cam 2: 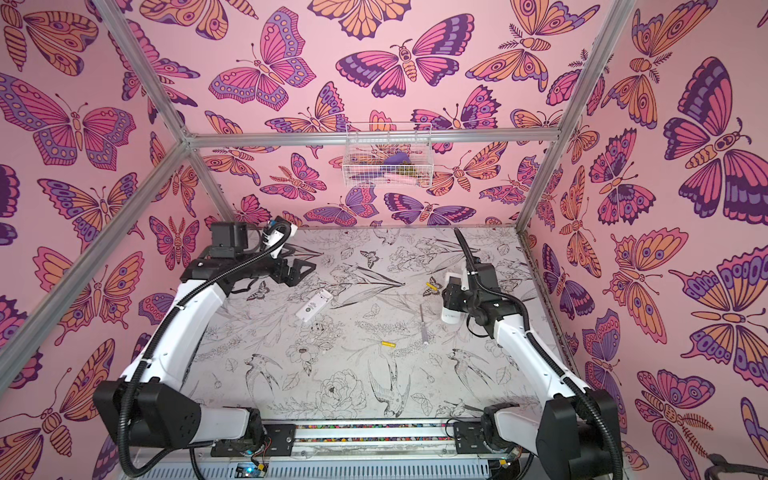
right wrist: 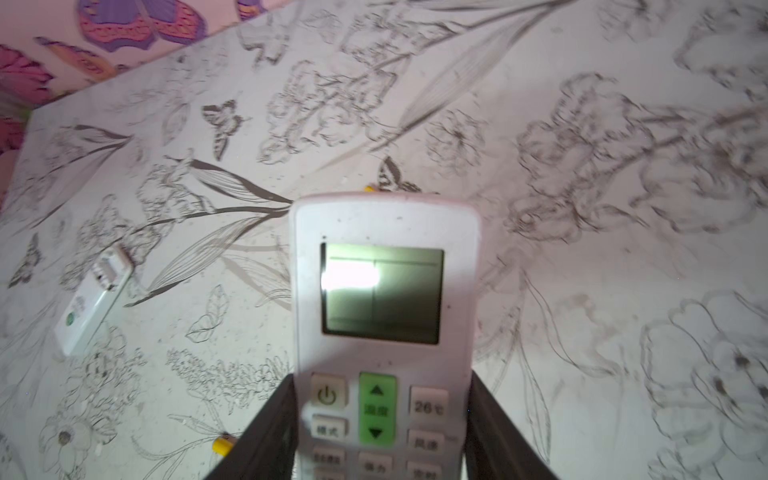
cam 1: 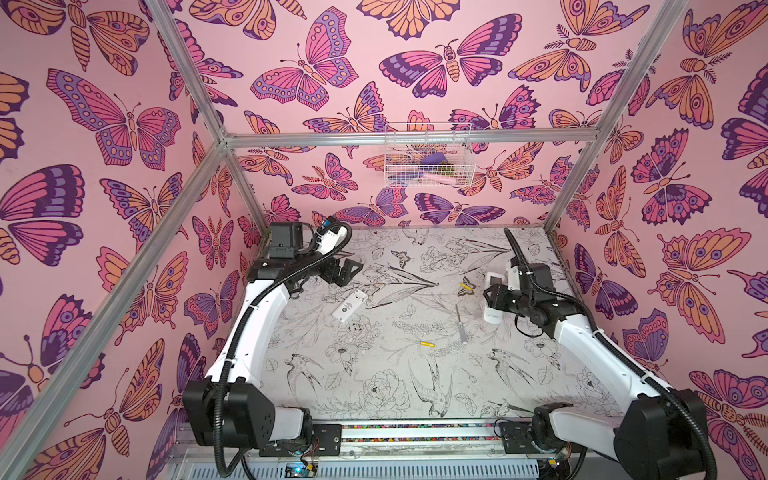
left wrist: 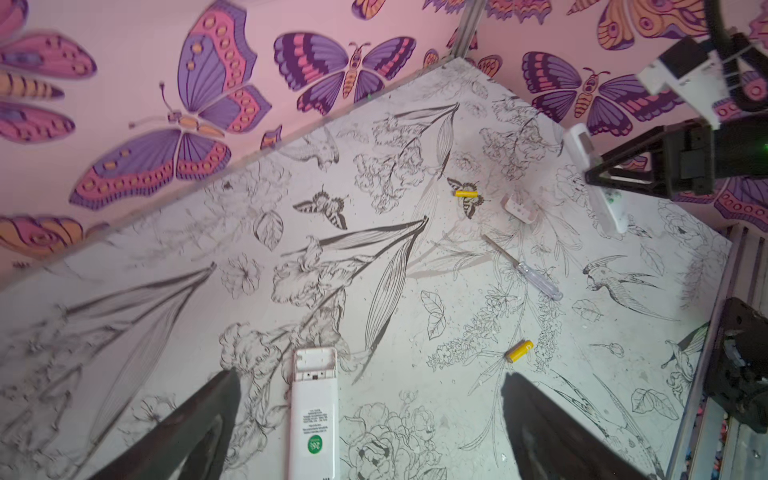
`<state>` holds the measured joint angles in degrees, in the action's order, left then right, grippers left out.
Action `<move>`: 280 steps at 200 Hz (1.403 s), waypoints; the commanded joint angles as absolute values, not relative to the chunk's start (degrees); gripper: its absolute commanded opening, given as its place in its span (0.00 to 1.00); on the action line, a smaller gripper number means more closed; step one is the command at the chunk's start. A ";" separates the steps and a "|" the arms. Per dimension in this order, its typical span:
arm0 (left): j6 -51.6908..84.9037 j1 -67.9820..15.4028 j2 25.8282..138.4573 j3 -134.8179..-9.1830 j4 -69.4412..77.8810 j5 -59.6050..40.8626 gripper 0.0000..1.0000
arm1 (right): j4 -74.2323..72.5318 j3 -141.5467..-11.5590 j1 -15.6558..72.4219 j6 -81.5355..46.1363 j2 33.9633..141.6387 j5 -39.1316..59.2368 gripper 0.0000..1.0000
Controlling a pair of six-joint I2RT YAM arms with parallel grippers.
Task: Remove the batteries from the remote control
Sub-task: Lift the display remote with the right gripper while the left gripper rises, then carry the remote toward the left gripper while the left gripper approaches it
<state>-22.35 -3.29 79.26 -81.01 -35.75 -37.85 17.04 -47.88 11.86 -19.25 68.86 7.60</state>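
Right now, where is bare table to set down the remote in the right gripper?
Bare table: the near strip along its front edge, this side of the near yellow battery. Crowded: by the right gripper, where the screwdriver, far yellow battery and white cover lie.

Two white remotes (left wrist: 313, 411), two yellow batteries (left wrist: 519, 351), one clear-handled screwdriver (left wrist: 536, 278) and one small white cover (left wrist: 517, 208) are in view. One wire basket (cam 1: 428, 156) hangs on the back wall. The arms (cam 1: 257, 328) number two.

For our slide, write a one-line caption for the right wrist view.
The right gripper grips a white remote, screen facing the camera; a second remote lies back up on the floral table.
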 commanded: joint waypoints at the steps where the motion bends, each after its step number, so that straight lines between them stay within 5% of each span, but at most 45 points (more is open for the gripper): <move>1: -32.06 -3.19 80.85 -86.56 -42.19 -44.77 1.00 | 9.58 -49.10 13.66 -11.59 67.75 14.91 0.03; 46: -49.21 -4.29 81.14 -92.32 -42.72 -58.05 1.00 | 0.33 -47.14 15.79 -2.67 68.75 28.98 0.03; 114: -75.20 -11.01 84.28 -98.16 -43.23 -59.67 0.95 | 1.16 -55.42 19.75 5.49 75.92 47.73 0.04; 203: -112.18 -16.34 89.52 -99.32 -58.18 -53.87 0.91 | 12.81 -65.69 22.63 16.58 82.03 55.90 0.03; 280: -126.15 -19.06 90.98 -97.06 -61.15 -51.41 0.85 | 24.37 -75.22 26.90 22.39 88.58 61.45 0.02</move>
